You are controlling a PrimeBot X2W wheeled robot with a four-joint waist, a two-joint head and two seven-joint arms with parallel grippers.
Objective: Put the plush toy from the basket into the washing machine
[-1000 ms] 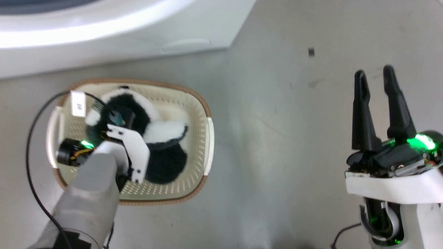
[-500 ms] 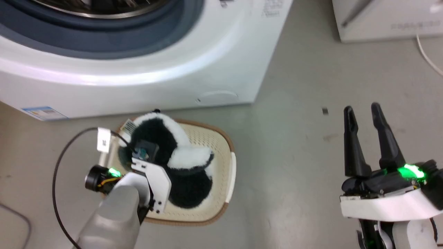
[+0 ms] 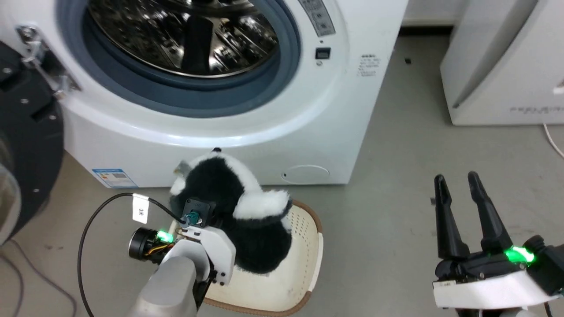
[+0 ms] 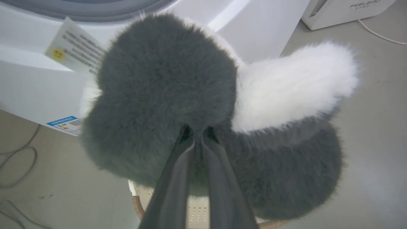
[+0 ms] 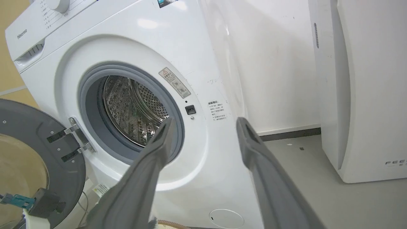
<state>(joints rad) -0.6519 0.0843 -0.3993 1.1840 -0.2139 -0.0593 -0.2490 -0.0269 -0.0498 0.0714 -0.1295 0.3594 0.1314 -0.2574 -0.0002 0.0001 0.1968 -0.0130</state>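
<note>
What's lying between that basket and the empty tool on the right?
Nothing: in the head view, bare grey floor runs from the basket to the right tool.

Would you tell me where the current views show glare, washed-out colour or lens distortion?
Head view: bright glints on the steel drum and a blooming green light behind the right gripper. Left wrist view: the plush toy shows black fur as grey. Right wrist view: the washing machine leans, edges slightly bowed.
</note>
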